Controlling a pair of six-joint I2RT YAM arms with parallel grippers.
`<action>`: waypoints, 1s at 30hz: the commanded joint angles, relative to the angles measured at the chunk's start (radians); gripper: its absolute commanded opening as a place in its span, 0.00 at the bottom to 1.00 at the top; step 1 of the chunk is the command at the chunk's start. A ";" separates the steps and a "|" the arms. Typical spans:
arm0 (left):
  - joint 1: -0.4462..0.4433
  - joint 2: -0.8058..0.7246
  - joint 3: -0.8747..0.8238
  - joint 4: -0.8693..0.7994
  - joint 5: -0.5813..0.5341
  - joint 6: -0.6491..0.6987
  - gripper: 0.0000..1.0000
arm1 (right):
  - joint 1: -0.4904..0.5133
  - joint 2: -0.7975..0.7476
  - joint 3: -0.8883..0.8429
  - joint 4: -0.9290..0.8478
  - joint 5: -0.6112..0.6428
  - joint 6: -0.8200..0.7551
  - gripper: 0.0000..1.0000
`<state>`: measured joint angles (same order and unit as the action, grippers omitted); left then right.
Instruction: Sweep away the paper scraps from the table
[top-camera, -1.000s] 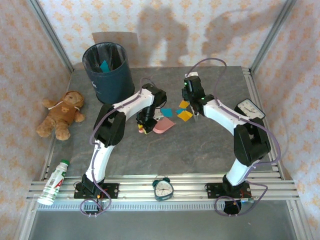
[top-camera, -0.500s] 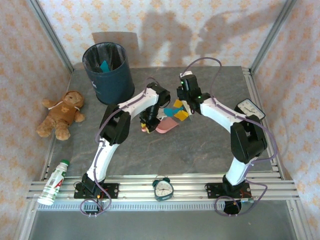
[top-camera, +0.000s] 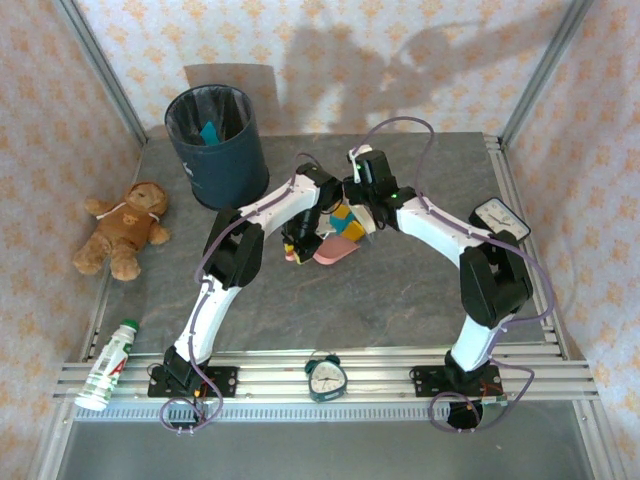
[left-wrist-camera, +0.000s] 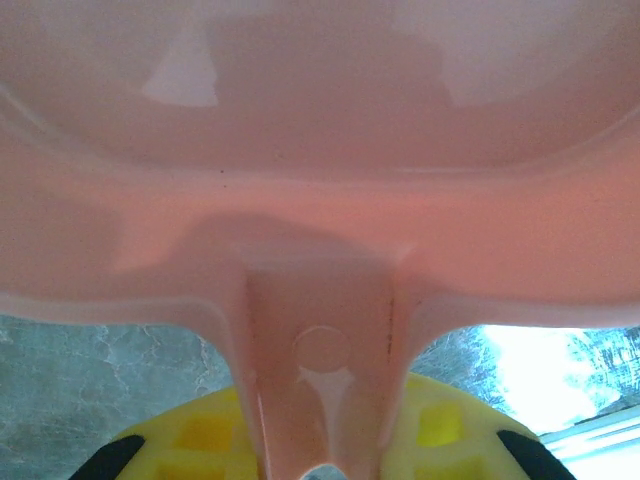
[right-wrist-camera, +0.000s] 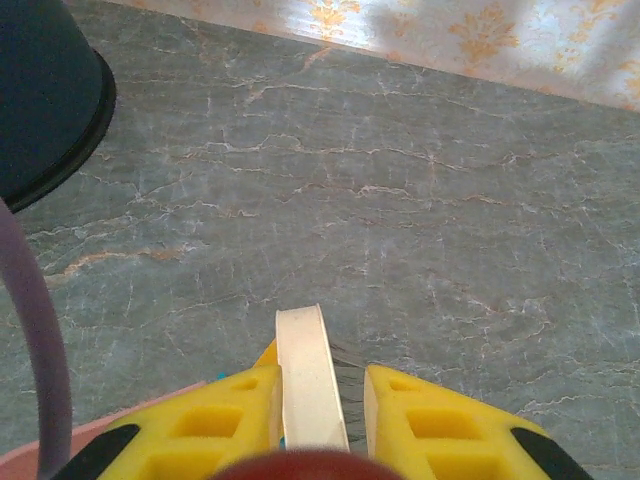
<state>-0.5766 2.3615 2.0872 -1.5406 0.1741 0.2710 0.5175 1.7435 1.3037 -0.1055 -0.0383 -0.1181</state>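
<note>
left pincer (left-wrist-camera: 318, 440) is clenched on the narrow handle of a pink dustpan (left-wrist-camera: 320, 150). its yellow pads (left-wrist-camera: 190, 440) sit on either side, and the pan spreads wide beyond them over the grey counter (left-wrist-camera: 100, 350). right pincer (right-wrist-camera: 315, 400) is likewise clenched, on the handle of a brush, whose flat cream head juts forward.

from above, a small alarm clock (top-camera: 325, 377) stands on the near rail, and a bottle (top-camera: 108, 365) lies at its left end. mid-counter, the left pincer (top-camera: 297, 243) and right pincer (top-camera: 368, 212) come close together. the dustpan (top-camera: 335, 252) is low on the counter (top-camera: 400, 300) between them. the paper scraps (top-camera: 346, 218), yellow and teal, are bunched at the pan's far edge between the two pincers. whether they touch the pan i cannot tell.

a teddy bear (top-camera: 125, 228) sits at the left edge, and a second clock (top-camera: 497, 218) is at the right. farthest back, a dark bin (top-camera: 215, 143) stands upright with a teal scrap inside.
</note>
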 joint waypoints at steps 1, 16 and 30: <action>-0.011 0.027 0.026 -0.034 -0.031 -0.003 0.00 | 0.017 -0.046 0.011 -0.065 -0.033 -0.005 0.00; -0.012 -0.028 -0.024 -0.017 -0.014 -0.008 0.00 | 0.029 -0.148 -0.036 -0.127 -0.065 -0.005 0.00; -0.023 -0.164 -0.190 0.041 0.013 -0.010 0.00 | 0.030 -0.169 -0.047 -0.107 0.257 0.096 0.00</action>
<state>-0.5941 2.2429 1.9205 -1.4986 0.1757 0.2607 0.5407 1.6032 1.2514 -0.2245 0.0891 -0.0582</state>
